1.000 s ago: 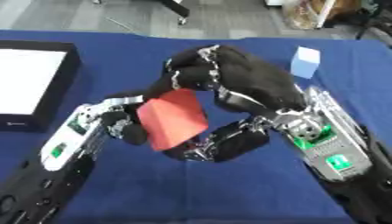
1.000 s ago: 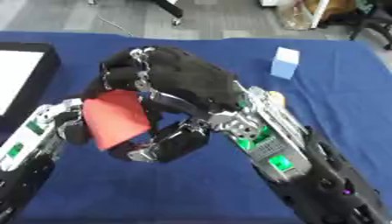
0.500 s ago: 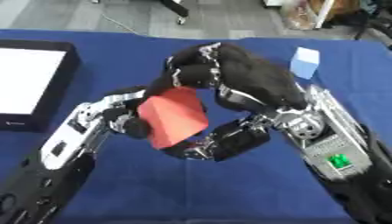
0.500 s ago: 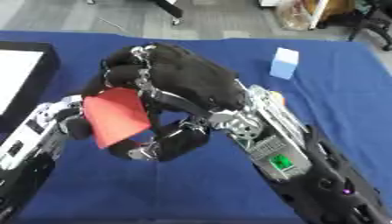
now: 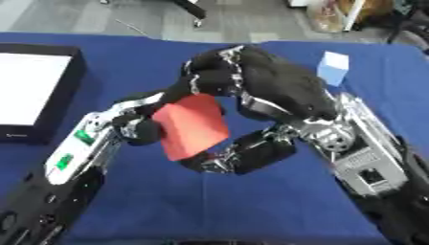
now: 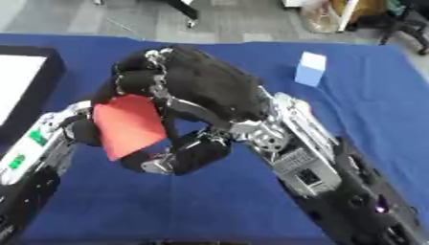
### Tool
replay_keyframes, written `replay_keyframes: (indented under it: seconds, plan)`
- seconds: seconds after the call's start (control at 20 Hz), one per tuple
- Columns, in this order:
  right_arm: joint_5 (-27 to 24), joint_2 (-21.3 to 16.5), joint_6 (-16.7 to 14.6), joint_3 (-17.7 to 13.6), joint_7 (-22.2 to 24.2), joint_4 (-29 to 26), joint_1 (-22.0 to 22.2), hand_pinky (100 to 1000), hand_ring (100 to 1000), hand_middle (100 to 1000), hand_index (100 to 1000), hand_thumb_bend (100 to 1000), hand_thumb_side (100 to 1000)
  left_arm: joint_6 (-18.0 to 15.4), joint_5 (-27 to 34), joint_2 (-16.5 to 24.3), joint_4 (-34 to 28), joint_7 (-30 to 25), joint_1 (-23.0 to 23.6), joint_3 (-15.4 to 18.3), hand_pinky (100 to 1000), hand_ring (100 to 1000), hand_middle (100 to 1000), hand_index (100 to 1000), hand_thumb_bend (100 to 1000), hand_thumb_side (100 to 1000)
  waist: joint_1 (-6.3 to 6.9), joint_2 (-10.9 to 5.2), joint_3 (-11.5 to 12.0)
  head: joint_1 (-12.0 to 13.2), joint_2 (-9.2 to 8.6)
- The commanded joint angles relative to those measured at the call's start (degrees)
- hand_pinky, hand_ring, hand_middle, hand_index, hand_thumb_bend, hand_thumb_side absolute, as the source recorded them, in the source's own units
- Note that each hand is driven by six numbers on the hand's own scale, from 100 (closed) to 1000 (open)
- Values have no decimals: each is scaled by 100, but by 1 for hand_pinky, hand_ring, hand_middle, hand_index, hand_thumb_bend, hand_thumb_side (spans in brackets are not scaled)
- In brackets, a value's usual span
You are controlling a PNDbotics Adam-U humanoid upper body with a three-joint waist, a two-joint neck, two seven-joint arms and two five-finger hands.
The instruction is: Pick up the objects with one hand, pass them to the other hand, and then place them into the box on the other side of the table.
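Observation:
A red block point(image 5: 193, 124) hangs above the middle of the blue table, tilted, between my two hands. My right hand point(image 5: 268, 86) arches over it from the right. Its fingers curl down over the block's top edge and its thumb point(image 5: 243, 155) curls under the lower corner. My left hand point(image 5: 138, 129) comes in from the lower left and lies against the block's left side; the block and the right hand hide part of it. A black box with a white floor point(image 5: 71, 91) stands at the table's left edge.
A light blue block point(image 5: 333, 68) stands upright at the back right of the blue tablecloth point(image 5: 251, 206). Beyond the table's far edge lies grey floor with chair legs and other clutter.
My left arm has barely moved, the hand lying against the red block's left side. The right hand and block have stayed nearly still.

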Motion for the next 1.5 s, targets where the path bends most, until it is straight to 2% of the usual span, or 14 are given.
replay_keyframes:
  seconds: [0.05,0.65,1.0,1.2,1.5]
  plan:
    - [49,-94,-6,-37,-36,-117,-84,439,501,336,430,142,187,40,160,7,-121,52,-124,5,768,672,569,781,824,466,23,-51,-5,-12,29]
    - [104,-85,-6,-48,-21,-117,-79,446,502,336,431,139,195,93,276,16,-176,24,-143,-16,760,623,513,731,788,438,14,-53,2,-6,29]
    - [146,-82,-18,-64,16,-117,-70,451,503,339,435,139,205,111,317,15,-174,0,-165,-22,747,551,432,658,678,370,7,-52,-1,-7,29]
    - [182,-83,-50,-69,66,-117,-70,459,508,345,439,142,217,135,385,12,-173,46,-173,-19,736,493,354,582,606,319,0,-53,-4,-1,29]
    - [216,-83,-97,-78,125,-117,-69,467,515,352,451,209,258,170,443,14,-186,144,-174,-18,724,453,286,523,547,274,-7,-54,-6,2,29]
